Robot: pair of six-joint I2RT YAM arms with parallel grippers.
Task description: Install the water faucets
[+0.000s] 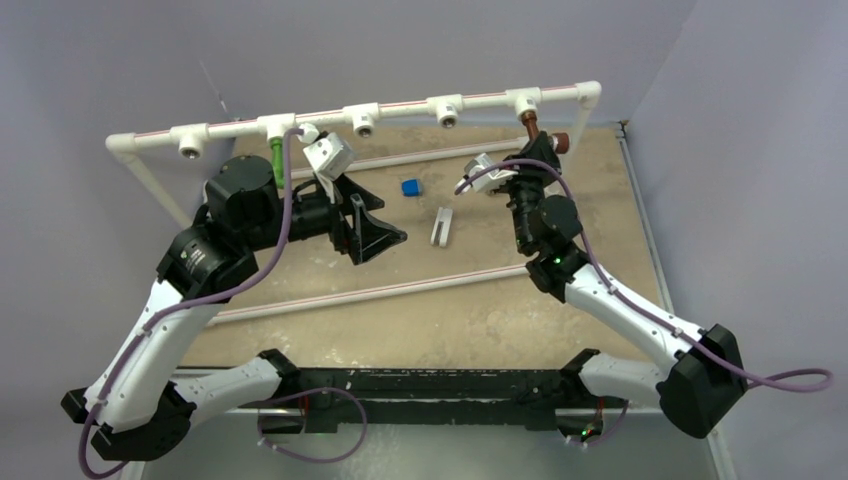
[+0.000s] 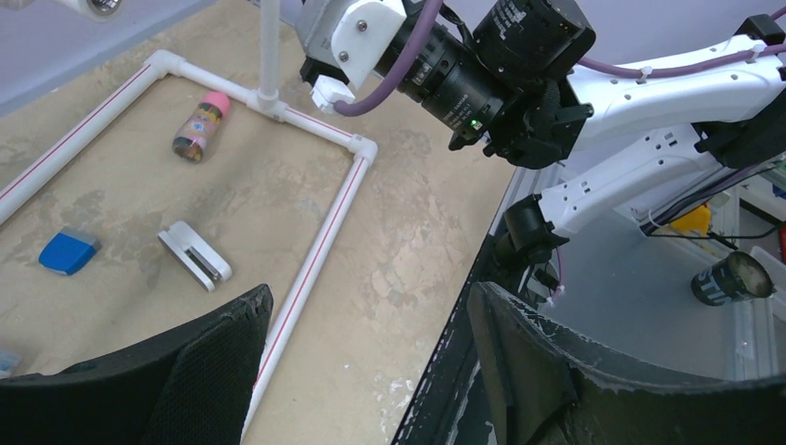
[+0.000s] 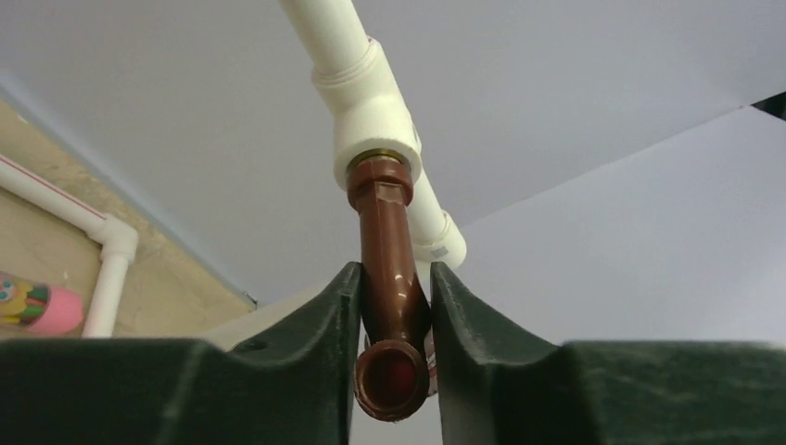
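Right gripper (image 3: 394, 272) is pinching the reddish-brown faucet (image 3: 382, 218) by its lower bend, one finger pressed against each side. The faucet's upper end is seated in the mouth of a white tee fitting (image 3: 373, 119) on the raised pipe rail (image 1: 400, 107), and its round open end points down between the fingers. This is the tee nearest the rail's right end. The green faucet (image 1: 277, 157) hangs from the second tee from the left. The left arm's black joint sits just beside it and a purple cable (image 1: 287, 190) runs close past, partly screening it from above. Left gripper (image 2: 369, 306) is spread wide with nothing between its fingers, held above the desk (image 1: 450, 320) well clear of the rail. On the desk between the two arms lie a blue block (image 1: 410, 187) and a white clip (image 1: 441, 226), apart from each other. A brownish cylinder with a pink cap (image 2: 200, 125) lies on its side near the far pipe of the low pipe frame (image 2: 315, 250) — none of these touches either faucet.
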